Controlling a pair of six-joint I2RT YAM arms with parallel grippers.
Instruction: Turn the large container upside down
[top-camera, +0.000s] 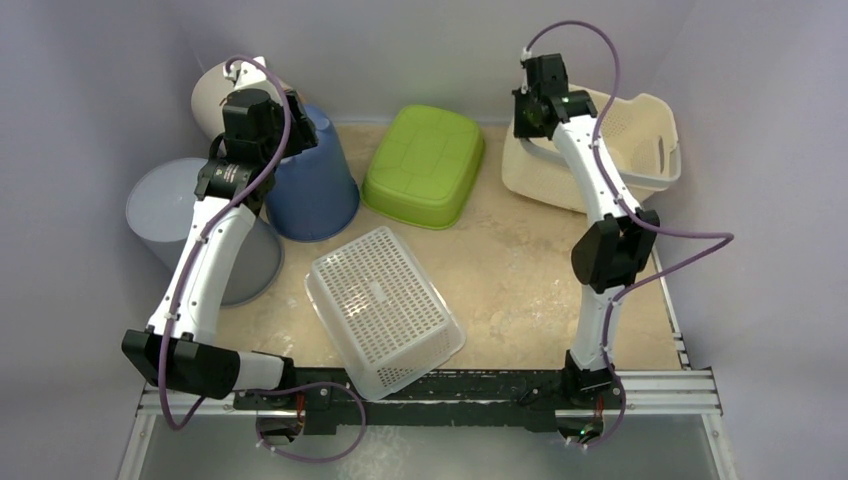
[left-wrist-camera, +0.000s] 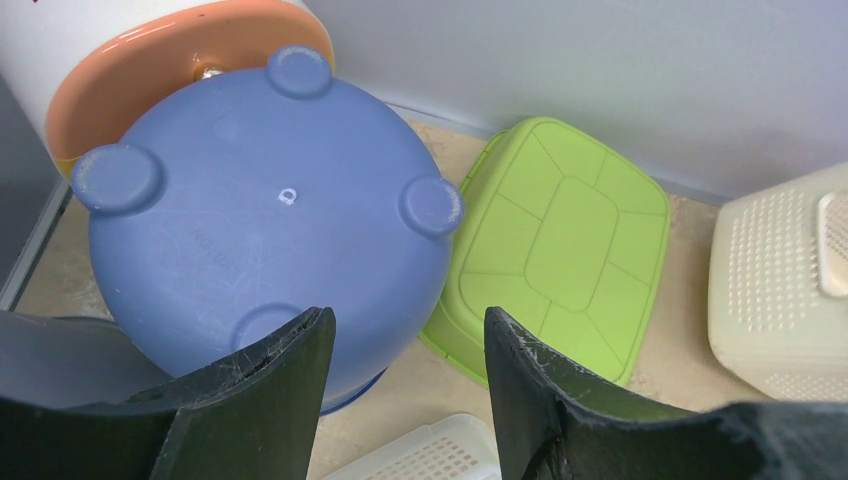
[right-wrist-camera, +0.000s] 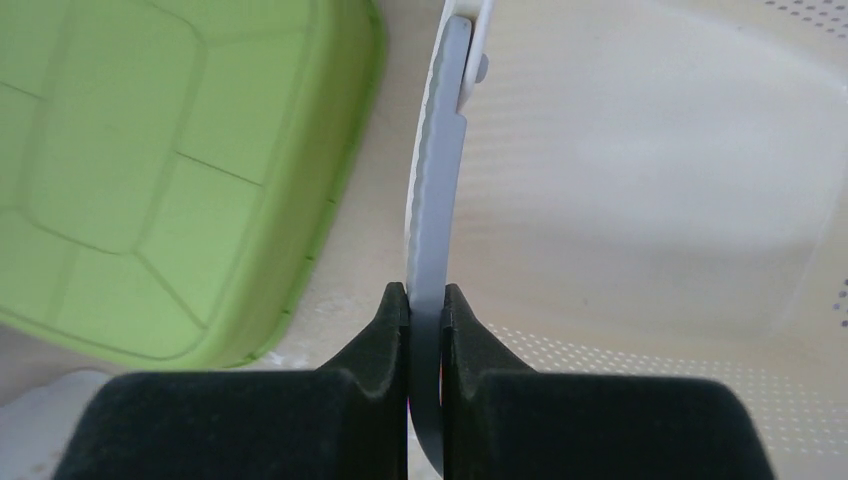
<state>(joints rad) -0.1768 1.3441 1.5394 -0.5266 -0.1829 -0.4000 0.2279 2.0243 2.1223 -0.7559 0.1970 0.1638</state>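
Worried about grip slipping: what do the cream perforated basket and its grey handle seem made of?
The cream perforated basket looks like moulded plastic, slightly glossy: thin walls, regular rows of holes. Its grey handle looks plastic, smooth and matte with a scalloped edge; a rubbery coating can't be ruled out.

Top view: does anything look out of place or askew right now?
Yes. The white mesh basket lies upside down and skewed, its near corner overhanging the front rail. The cream basket sits open side up, its grey handle pinched by the right gripper.

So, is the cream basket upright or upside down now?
Upright: the cream basket shows its open inside facing up; the right gripper pinches its grey handle.
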